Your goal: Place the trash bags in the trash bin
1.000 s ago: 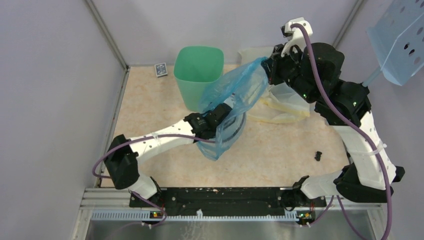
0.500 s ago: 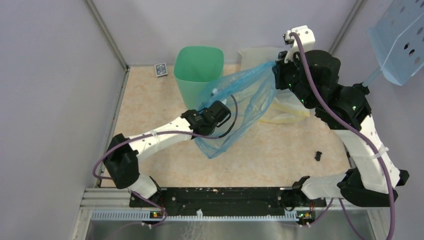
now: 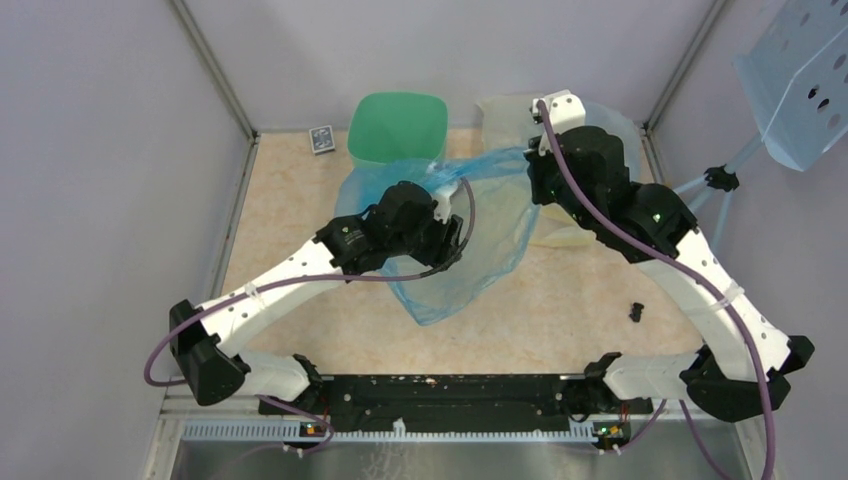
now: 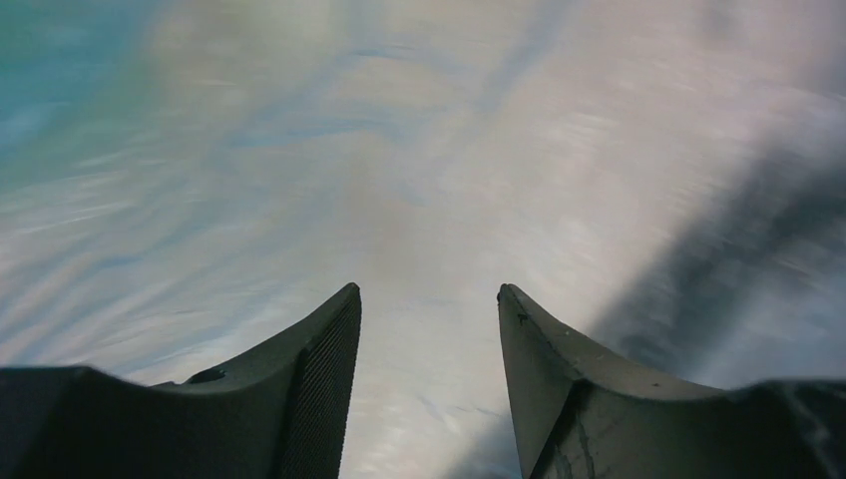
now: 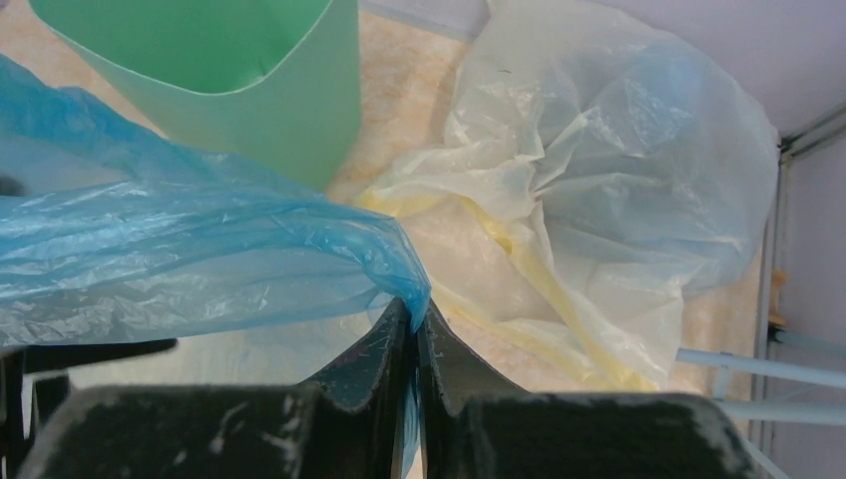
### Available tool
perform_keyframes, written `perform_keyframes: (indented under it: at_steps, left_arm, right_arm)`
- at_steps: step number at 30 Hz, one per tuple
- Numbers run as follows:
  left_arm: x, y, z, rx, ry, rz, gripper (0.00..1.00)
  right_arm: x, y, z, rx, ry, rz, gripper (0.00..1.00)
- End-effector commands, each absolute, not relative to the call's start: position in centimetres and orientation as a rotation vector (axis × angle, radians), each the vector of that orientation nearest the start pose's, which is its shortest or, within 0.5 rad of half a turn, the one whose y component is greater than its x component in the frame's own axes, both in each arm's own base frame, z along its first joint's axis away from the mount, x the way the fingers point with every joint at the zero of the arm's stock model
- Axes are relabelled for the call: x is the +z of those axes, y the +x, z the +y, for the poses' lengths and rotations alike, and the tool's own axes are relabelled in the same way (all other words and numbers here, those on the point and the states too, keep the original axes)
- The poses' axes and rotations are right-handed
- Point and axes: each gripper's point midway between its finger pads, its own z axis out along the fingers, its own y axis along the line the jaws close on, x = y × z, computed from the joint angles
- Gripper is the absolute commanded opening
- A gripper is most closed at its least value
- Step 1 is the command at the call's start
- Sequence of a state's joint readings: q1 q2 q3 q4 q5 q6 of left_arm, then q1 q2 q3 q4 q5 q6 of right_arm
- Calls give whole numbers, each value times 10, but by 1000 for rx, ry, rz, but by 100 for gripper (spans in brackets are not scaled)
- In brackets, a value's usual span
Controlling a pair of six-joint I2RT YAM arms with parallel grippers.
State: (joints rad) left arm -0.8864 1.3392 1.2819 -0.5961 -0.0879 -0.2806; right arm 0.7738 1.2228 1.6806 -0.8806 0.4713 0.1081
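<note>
The green trash bin (image 3: 397, 125) stands at the back of the table, also in the right wrist view (image 5: 229, 80). A light blue trash bag (image 3: 480, 255) stretches from the bin's front to my right gripper (image 3: 532, 160). That gripper (image 5: 414, 309) is shut on a bunched corner of the blue bag (image 5: 180, 259). My left gripper (image 3: 446, 218) is in the middle of the blue film, just in front of the bin. In its own view it (image 4: 427, 294) is open, with only blurred plastic ahead. A pale yellowish bag (image 5: 589, 190) lies crumpled to the right of the bin.
A small dark card box (image 3: 321, 138) sits at the back left beside the bin. A small black piece (image 3: 636, 311) lies on the table at the right. A light blue perforated panel (image 3: 800, 80) hangs at the upper right, with thin rods (image 3: 700, 185) below it.
My left arm has swung up and back toward the bin and its jaws have opened wider. My right gripper has shifted lower, drawing the blue bag out in front of the bin.
</note>
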Motion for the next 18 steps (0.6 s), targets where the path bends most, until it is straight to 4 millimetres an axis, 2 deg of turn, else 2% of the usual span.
perform_keyframes:
  at_steps: [1,4,9,11,13,16,18]
  left_arm:
    - [293,166,-344,-1146,987,2015,61]
    - [306,137,-348,-1324,1070,2023,63]
    - [317,106,-350,-1556,1138,2014,66]
    - [329,96,-351,-1649,1161,1981,67]
    - [346,90,-351,-1713,1159,1920,66]
    - [391,78,-344,-1800,1134,1767,66]
    - [419,85,-337,-1714,1050,1720,66]
  right_arm:
    - [410,287,186,231,-327,1856,6]
    - [413,289,198,288,-346,1844,6]
    - [412,289,210,344,-364,1841,6]
    - [409,291,210,340,-361,1851,6]
    - [402,294,209,325,-359,1869,6]
    - [390,298,205,308,-352,1892,6]
    - [383,299,204,310,-352,1907,5]
